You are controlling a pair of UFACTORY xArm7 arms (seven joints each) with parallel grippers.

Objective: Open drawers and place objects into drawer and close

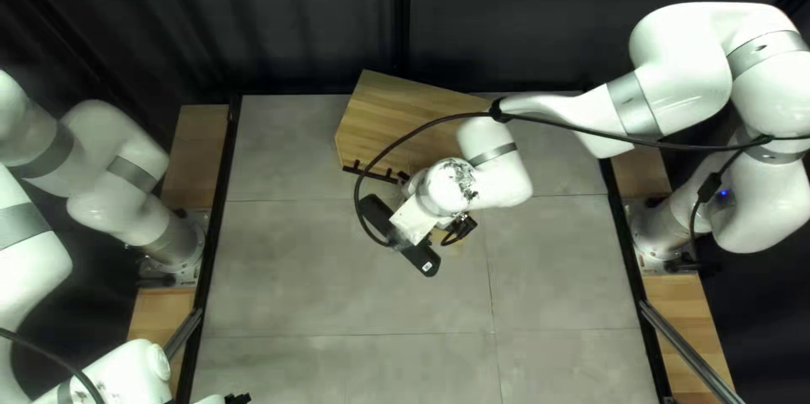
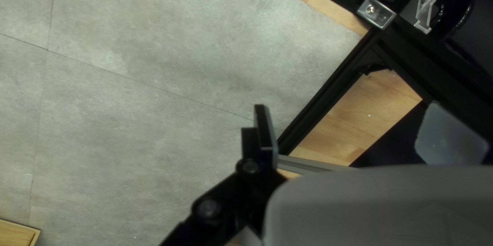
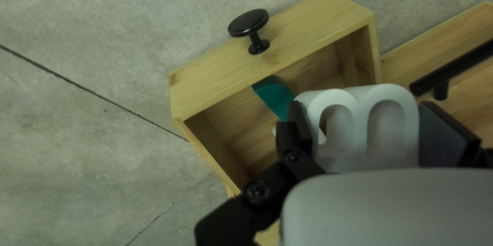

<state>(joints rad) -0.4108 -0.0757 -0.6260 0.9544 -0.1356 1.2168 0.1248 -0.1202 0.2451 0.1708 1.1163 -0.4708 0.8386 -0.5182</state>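
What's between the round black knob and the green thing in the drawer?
The drawer's wooden front wall, as the right wrist view shows.

Two robot arms and one wooden cabinet are seen. One open drawer, one round knob, one teal object and two white objects are counted.

curtain dim | glare on right arm | faint shadow across tabletop | drawer interior shaded
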